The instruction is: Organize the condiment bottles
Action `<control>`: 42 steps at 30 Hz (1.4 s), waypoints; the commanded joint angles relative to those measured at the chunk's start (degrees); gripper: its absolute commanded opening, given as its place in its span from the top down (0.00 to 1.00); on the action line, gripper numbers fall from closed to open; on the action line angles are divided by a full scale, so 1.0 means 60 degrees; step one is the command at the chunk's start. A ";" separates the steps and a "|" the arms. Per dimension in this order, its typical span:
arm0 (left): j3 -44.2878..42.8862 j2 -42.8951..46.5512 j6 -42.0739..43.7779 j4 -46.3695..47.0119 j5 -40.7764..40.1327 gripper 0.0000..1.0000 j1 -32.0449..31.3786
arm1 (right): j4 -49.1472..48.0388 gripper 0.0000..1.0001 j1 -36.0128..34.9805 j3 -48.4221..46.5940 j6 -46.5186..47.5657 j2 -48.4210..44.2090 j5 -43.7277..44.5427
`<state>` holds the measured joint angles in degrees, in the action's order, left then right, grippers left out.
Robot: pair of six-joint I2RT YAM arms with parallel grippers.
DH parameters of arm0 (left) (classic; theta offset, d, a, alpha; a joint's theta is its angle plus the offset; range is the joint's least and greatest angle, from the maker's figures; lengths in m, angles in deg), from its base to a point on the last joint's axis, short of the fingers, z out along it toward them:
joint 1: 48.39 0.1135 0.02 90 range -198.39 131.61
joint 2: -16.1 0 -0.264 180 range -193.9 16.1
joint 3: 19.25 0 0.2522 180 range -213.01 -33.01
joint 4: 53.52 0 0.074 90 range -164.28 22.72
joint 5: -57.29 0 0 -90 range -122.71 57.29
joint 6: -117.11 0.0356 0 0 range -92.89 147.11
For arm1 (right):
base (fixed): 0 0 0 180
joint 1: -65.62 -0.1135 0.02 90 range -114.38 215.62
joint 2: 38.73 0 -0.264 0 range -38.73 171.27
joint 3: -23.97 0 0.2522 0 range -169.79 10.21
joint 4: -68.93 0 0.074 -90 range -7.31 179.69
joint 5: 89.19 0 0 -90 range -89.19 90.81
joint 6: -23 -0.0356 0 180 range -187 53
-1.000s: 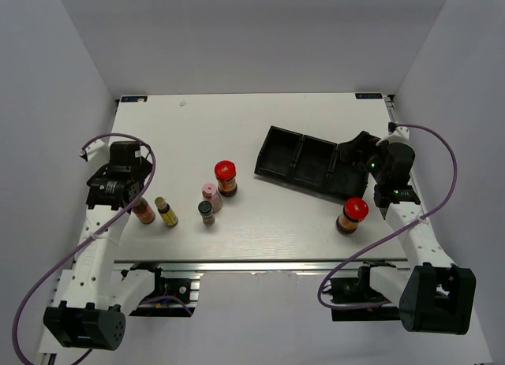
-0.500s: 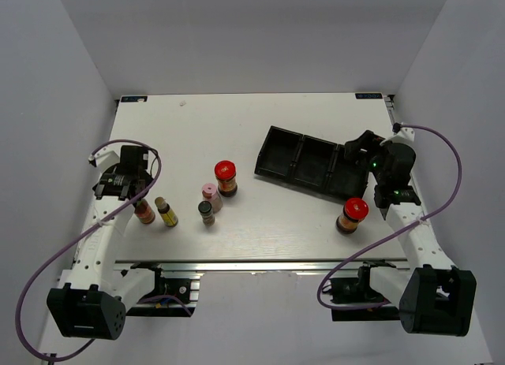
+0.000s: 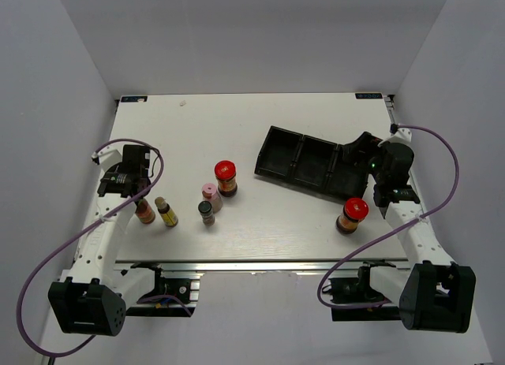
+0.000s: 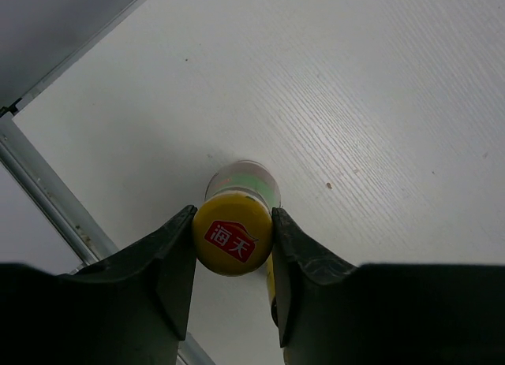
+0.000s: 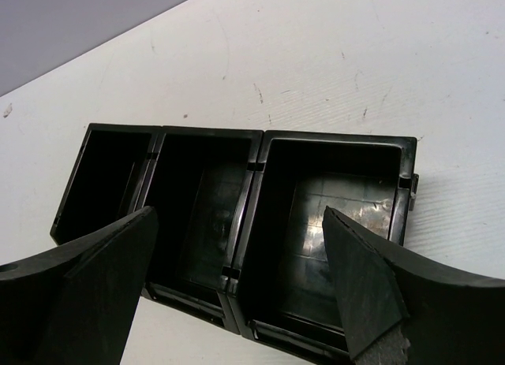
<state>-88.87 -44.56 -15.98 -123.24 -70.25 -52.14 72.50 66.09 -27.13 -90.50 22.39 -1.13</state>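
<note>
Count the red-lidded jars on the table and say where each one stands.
2. The middle red-lidded jar stands mid-table, next to the pink-capped bottle; the right red-lidded jar stands nearer the front edge, by the right end of the black tray. None appears hidden.

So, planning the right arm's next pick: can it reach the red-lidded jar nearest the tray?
Probably yes. The right gripper hangs open over the black tray, and the red-lidded jar stands upright just on the tray's near side, nothing crowding it.
</note>
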 commanded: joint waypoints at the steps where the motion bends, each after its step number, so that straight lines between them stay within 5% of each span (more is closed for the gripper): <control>1: 0.0066 0.0120 0.0194 0.0143 -0.0101 0.58 0.0024 | -0.0293 0.11 0.0010 -0.0280 0.0095 0.0023 -0.0103; 4: -0.0007 0.0150 0.0311 0.0114 -0.0145 0.65 0.0010 | -0.0293 0.11 0.0010 -0.0266 0.0109 -0.0021 -0.0044; 11: -0.0446 0.0398 0.0955 0.0362 0.0089 1.00 0.0010 | -0.0337 0.11 0.0010 -0.0222 0.0124 -0.0109 -0.0044; 25: -0.2760 -0.0040 0.0751 0.1855 0.1639 1.00 0.0024 | -0.0834 0.11 0.0010 -0.0104 0.0256 0.0096 -0.0717; 30: -0.3010 -0.0522 0.0839 0.3861 0.3003 1.00 -0.0034 | -0.0703 0.11 0.0010 -0.0177 0.0402 0.0184 -0.0674; 37: -0.5277 -0.2730 0.2287 0.4742 0.2845 1.00 -0.2050 | -0.0820 0.11 0.0010 0.0042 0.0593 -0.0226 -0.0220; 42: -0.6626 -0.4257 0.3487 0.5592 0.4424 1.00 -0.2992 | -0.0557 0.11 0.0010 -0.0060 0.0666 -0.0299 -0.0073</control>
<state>-122.42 -69.31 -0.18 -99.61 -50.34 -67.42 70.55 66.09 -27.02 -87.66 21.78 -2.77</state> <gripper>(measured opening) 0.486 0.895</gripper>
